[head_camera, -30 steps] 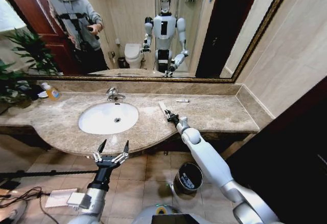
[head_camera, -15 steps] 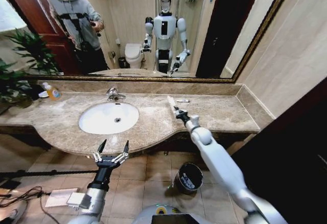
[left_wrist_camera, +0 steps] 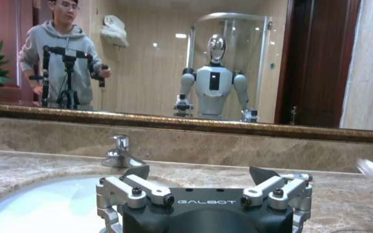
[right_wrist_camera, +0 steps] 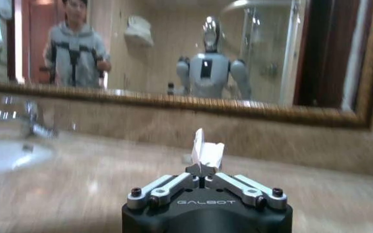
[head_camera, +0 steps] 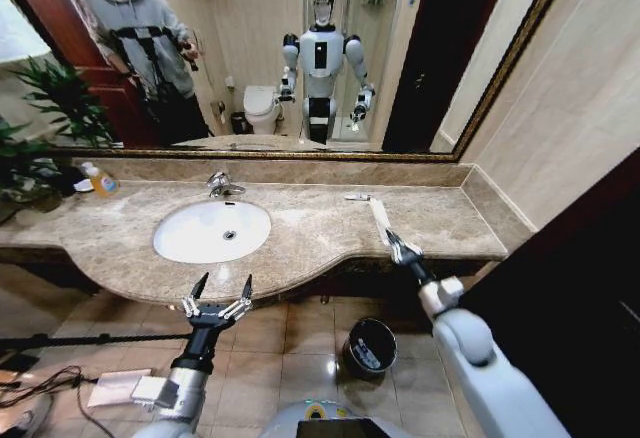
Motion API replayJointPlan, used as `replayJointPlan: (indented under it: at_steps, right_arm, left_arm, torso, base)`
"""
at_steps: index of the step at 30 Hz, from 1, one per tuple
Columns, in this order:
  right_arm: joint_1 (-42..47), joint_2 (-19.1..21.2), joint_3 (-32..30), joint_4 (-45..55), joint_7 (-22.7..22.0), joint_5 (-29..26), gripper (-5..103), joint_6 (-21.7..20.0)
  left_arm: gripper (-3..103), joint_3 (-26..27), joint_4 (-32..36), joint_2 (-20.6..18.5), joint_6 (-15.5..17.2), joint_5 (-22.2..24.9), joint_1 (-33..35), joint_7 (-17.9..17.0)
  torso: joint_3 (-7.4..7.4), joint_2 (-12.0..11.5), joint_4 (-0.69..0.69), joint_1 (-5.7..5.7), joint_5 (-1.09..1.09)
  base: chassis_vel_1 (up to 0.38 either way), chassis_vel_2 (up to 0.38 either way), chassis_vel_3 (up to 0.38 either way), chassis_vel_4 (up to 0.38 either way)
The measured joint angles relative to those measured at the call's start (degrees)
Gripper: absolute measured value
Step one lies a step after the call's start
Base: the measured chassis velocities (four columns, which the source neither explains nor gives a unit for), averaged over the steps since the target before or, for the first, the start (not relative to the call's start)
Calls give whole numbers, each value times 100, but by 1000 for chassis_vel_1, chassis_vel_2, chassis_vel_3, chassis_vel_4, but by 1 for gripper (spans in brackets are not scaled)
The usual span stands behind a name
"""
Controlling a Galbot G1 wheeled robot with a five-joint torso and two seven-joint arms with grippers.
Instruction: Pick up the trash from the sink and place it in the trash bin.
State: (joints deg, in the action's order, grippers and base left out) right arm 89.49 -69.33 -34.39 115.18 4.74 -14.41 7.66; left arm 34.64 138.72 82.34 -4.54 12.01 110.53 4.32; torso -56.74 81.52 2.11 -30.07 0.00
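We face a bathroom vanity: a beige-brown marble countertop running under a wide gold-framed mirror, with a white oval sink and chrome faucet set into it. An orange-yellow soap bottle stands at the far left by a green plant.

Our right gripper hovers above the counter's front edge at the right, its fingers clenched on a white piece of trash that sticks up from the tips; the right wrist view shows the same wrapper pinched between closed fingers.

On the tiled floor below, just left of the right arm, sits the round dark trash bin.

Our left gripper hangs in front of the sink with its fingers spread wide, holding nothing.
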Motion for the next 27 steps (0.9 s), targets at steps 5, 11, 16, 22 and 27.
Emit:
replayJointPlan:
  at_steps: [5, 11, 16, 22, 27]
  right_arm:
    - [538, -538, -491, -736, 420, 633, 0, 774]
    - [853, -762, -697, -1562, 550, 840, 0, 1179]
    - [941, -751, -644, -2441, 863, 901, 0, 1216]
    - [274, -796, -479, -3767, 1168, 1713, 0, 1071]
    - [-365, -856, -369, -4610, 1216, 2341, 0, 794]
  left_arm:
    - [100, 0, 0, 0, 0, 0, 0, 0]
    - [100, 0, 0, 0, 0, 0, 0, 0]
    - [100, 0, 0, 0, 0, 0, 0, 0]
    - [100, 0, 0, 0, 0, 0, 0, 0]
    - [100, 0, 0, 0, 0, 0, 0, -2]
  torso:
    - [0, 0, -1, 0, 1]
    - [-1, 0, 0, -1, 1]
    - [0, 0, 0, 0, -1]
    - [-1, -1, 0, -1, 0]
    - [-1, -1, 0, -1, 0]
  base:
    - [0, 0, 0, 0]
    - [0, 0, 0, 0]
    - [0, 0, 0, 0]
    - [0, 0, 0, 0]
    - [0, 0, 0, 0]
